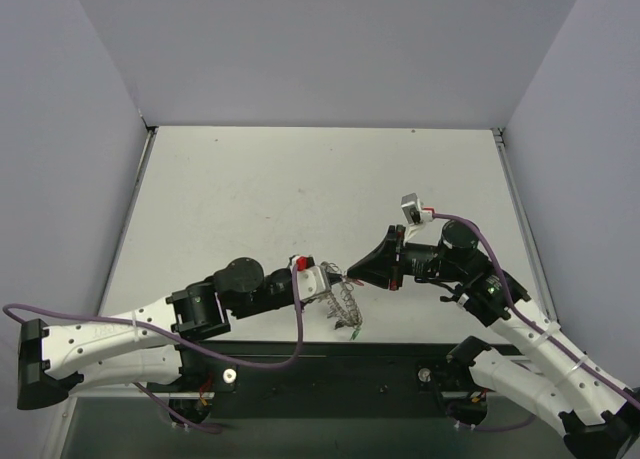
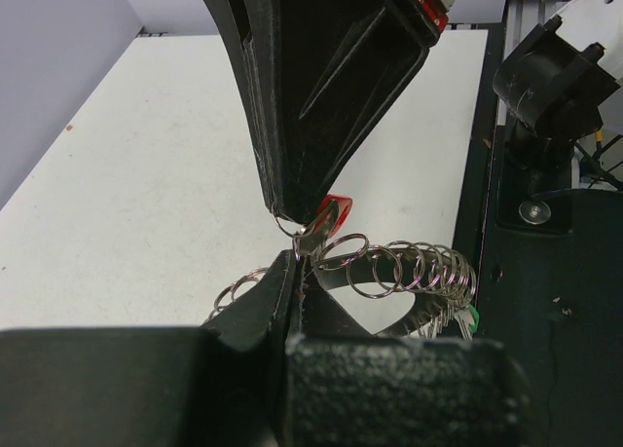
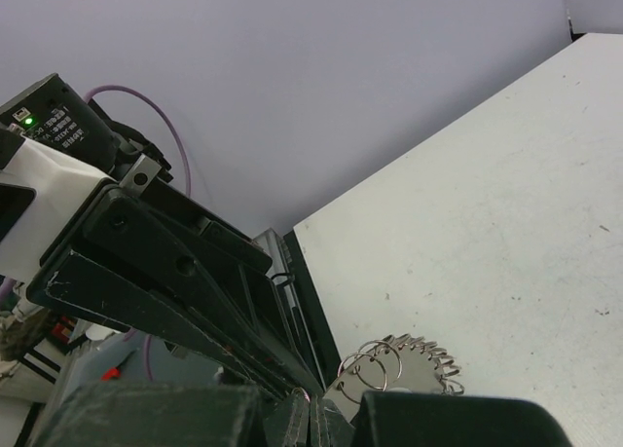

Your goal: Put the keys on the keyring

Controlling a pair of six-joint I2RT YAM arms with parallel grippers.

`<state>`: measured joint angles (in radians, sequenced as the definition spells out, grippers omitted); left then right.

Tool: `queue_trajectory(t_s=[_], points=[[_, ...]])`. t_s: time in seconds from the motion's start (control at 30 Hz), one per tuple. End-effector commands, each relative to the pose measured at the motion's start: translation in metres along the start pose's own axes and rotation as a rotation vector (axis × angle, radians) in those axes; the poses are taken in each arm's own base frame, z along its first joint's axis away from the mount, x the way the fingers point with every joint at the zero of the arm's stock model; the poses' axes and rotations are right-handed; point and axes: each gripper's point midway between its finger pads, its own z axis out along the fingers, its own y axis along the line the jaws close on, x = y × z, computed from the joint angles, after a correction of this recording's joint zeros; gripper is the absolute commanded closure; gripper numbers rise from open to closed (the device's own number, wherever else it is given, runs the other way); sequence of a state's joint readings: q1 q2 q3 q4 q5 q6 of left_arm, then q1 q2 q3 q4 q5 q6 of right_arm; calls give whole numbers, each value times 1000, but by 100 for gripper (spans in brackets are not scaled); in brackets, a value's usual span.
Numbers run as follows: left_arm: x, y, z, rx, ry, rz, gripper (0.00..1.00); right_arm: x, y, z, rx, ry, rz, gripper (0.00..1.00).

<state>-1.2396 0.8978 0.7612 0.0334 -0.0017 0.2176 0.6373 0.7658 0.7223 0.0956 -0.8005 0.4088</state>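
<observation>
- The large silvery metal keyring (image 1: 346,301), its rim frilled with many small wire loops, sits low in the middle of the overhead view. It lies between the tips of the two arms, just above the black base plate (image 1: 330,371) along the bottom edge.
- We see the left pincer (image 1: 337,282) closed on the keyring's rim. In the left wrist view its dark fingers (image 2: 258,306) meet in the lower middle of the frame, and the band with its loops runs off to their right.
- The right pincer (image 1: 351,276) is closed too, its two fingers pressed together to a point. It comes in from the right of the overhead view and from the top of the left wrist view, and its tip stands right against the tip of the left pincer.
- A small key with a red plastic head (image 2: 334,211) lies at that meeting point, with the red head at upper right and the silvery shank slanting down towards the left fingers.
- A thin wire loop (image 2: 283,223) shows at the very tip of the right pincer. We cannot tell whether that pincer pinches the key, the loop or neither.
- A green tag (image 2: 473,317) hangs at the right end of the row of loops.
- The pale grey desk (image 1: 300,189) fills the centre of the overhead view. The keyring hangs clear of it.
- In the right wrist view the keyring shows at bottom centre, just right of the closed fingertips.
</observation>
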Motion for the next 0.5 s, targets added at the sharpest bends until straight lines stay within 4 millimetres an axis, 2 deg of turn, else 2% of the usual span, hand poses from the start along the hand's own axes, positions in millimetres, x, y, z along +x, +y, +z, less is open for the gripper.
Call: queue_trajectory(t_s=[0.0,0.47], points=[[-73,5,-11,3,-258,-21,100,-14,-2,0,29,-35,-58,100],[-81,0,-15,28,-309,-36,100,-11,-11,1,84,-14,-51,100]])
